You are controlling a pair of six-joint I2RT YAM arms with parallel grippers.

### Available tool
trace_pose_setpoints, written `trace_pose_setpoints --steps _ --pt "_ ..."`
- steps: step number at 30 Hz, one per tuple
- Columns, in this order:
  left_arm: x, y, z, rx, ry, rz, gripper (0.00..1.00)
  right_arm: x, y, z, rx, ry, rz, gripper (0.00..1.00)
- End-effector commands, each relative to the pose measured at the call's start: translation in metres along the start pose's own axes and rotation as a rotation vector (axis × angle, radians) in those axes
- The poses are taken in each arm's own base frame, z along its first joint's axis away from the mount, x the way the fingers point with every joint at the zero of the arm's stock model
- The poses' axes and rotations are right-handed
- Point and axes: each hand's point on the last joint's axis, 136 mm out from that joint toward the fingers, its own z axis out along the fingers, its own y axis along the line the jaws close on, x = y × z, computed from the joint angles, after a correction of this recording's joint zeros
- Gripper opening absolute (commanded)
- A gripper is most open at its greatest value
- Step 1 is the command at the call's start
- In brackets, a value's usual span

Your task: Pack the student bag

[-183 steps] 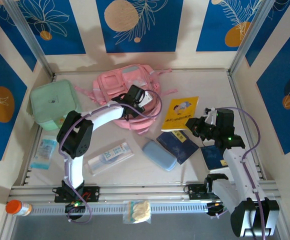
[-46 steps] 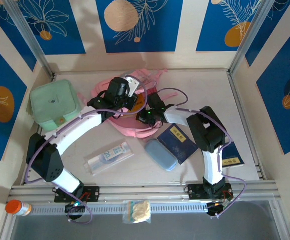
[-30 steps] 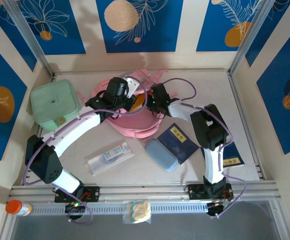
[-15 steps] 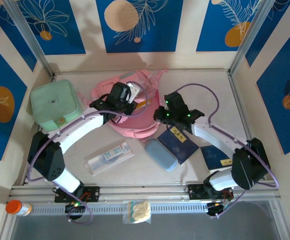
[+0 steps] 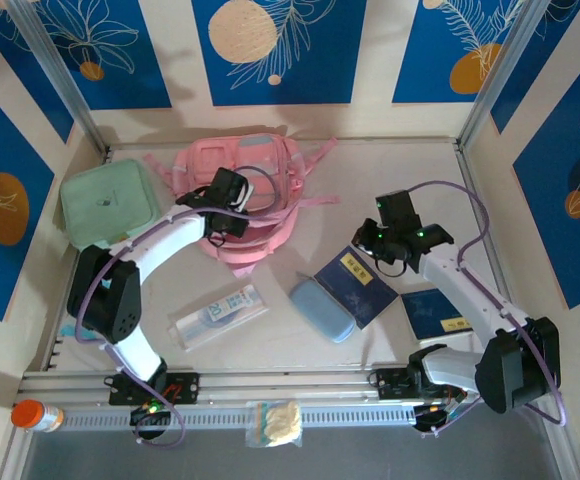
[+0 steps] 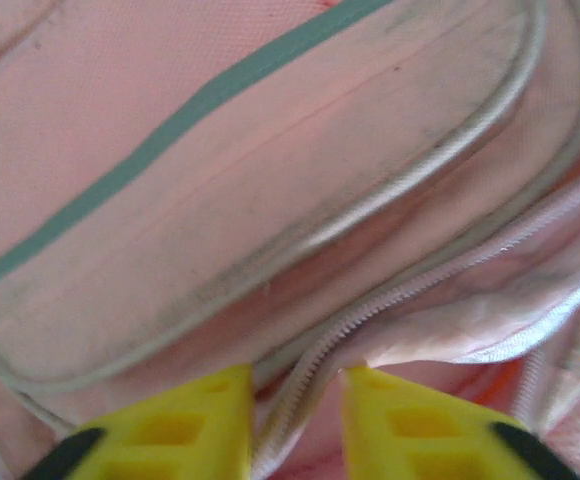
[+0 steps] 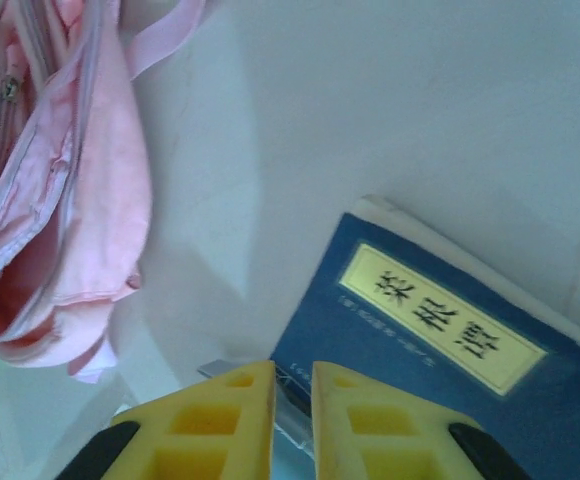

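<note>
Blue-and-cream leaf-print walls (image 5: 270, 50) box in a pale table (image 5: 410, 170). The student bag (image 5: 255, 170) lies flat at its far middle, zip mouth slack along the near edge (presumably left open so things can slide in). A mint-green case (image 5: 105, 205) sits just left of it. The left gripper (image 6: 295, 385) hangs at that mouth, its jaws parted, and the zip edge runs loose between them. The right gripper (image 7: 292, 375) hovers over the dark blue book (image 7: 440, 330) with its jaws a narrow empty slit, drawing away to the right.
</note>
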Motion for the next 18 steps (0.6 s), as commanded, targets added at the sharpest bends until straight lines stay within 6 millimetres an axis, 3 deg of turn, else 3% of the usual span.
trace_pose_setpoints --steps 1,5,7,12,16,18 --pt "-0.018 -0.051 -0.047 0.247 -0.055 -0.072 0.38 0.016 -0.016 -0.007 0.005 0.074 -0.001 0.28" --pt "-0.036 -0.119 -0.098 0.524 -0.193 -0.223 0.50 0.016 -0.040 -0.011 0.022 0.071 0.053 0.42" --pt "-0.036 -0.142 -0.102 0.574 -0.198 -0.318 0.57 0.017 -0.051 -0.008 0.019 0.086 0.097 0.47" --pt "-0.032 -0.192 -0.089 0.649 -0.153 -0.457 0.60 0.016 -0.066 -0.002 0.012 0.099 0.145 0.52" --pt "-0.023 -0.238 -0.071 0.698 -0.079 -0.457 0.60 0.020 -0.077 0.010 0.016 0.122 0.178 0.54" --pt "-0.016 -0.251 -0.060 0.685 -0.046 -0.443 0.60 0.021 -0.084 0.014 0.026 0.129 0.195 0.54"
